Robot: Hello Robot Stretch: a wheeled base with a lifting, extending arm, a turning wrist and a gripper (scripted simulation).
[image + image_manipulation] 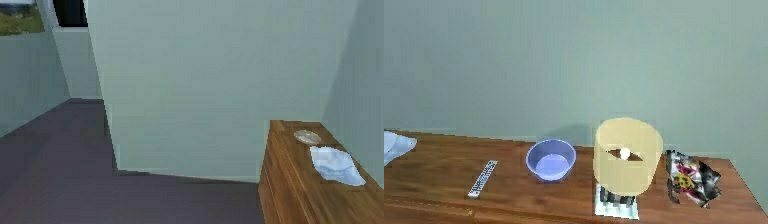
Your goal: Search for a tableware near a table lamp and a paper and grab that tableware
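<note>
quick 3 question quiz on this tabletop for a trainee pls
1. True or false: in the arm side view, the bowl stands between the remote and the lamp.
2. What colour is the lamp's shade? A red, B pale yellow, C black.
3. Fill in: in the arm side view, the crumpled paper lies to the lamp's ___.
Key: 1 true; 2 B; 3 right.
</note>
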